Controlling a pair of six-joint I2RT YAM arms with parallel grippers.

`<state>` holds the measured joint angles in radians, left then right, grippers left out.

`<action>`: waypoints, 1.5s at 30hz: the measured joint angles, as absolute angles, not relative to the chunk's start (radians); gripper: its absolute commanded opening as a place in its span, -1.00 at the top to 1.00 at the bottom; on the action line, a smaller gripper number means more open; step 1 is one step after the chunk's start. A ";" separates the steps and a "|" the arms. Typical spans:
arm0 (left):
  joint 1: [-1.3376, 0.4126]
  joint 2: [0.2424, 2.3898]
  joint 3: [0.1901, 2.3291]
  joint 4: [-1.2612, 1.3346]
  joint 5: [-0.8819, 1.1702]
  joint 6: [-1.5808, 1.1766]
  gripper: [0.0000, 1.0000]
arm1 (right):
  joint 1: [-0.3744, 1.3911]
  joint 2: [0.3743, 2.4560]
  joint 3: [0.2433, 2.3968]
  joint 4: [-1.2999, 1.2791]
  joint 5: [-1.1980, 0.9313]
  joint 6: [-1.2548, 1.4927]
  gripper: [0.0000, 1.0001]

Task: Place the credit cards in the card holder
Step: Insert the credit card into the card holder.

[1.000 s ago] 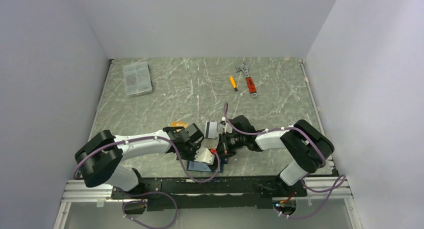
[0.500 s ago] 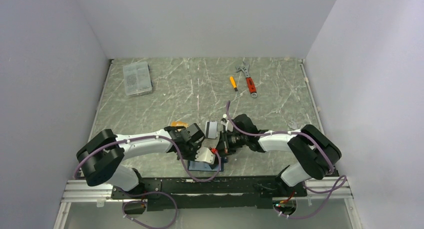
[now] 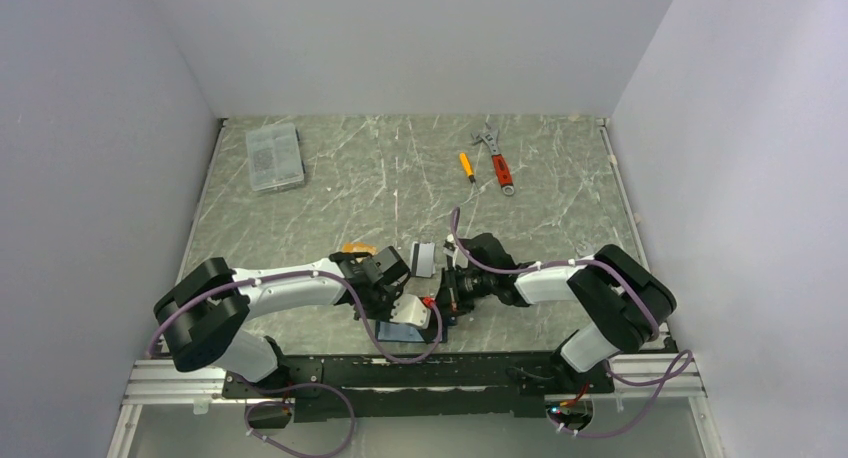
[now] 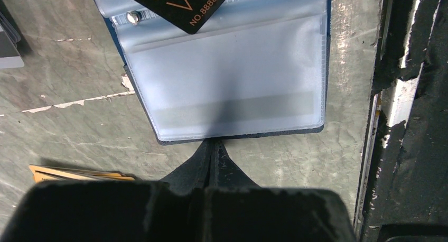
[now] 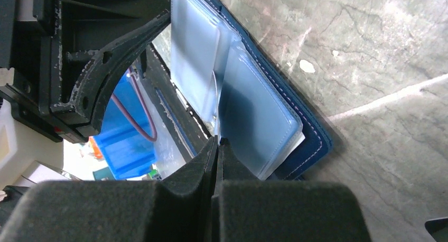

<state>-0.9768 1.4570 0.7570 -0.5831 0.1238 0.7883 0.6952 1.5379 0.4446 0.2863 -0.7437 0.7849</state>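
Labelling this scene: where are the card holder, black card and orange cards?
card holder [image 4: 232, 78], left wrist view, middle of its frosted sleeve.
black card [image 4: 174, 4], left wrist view, its printed corner.
orange cards [image 4: 68, 173], left wrist view, visible edge.

We read gold print on one black credit card [image 4: 174, 4] lying across the card holder [image 4: 227, 73]: "NO." followed by eights, cut off, under larger letters beginning "VI". Nothing else was legible.

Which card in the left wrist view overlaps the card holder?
The black card with orange lettering: it overlaps the card holder's studded edge, while the orange-tan card and the grey card lie apart from it.
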 measured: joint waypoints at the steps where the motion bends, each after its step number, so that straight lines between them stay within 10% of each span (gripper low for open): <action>1: -0.977 1.457 0.757 -0.583 0.123 0.788 1.00 | 0.695 1.538 0.443 0.287 -0.744 0.785 1.00; 45: -0.977 1.461 0.759 -0.599 0.088 0.788 1.00 | 0.697 1.650 0.472 0.419 -0.815 0.854 1.00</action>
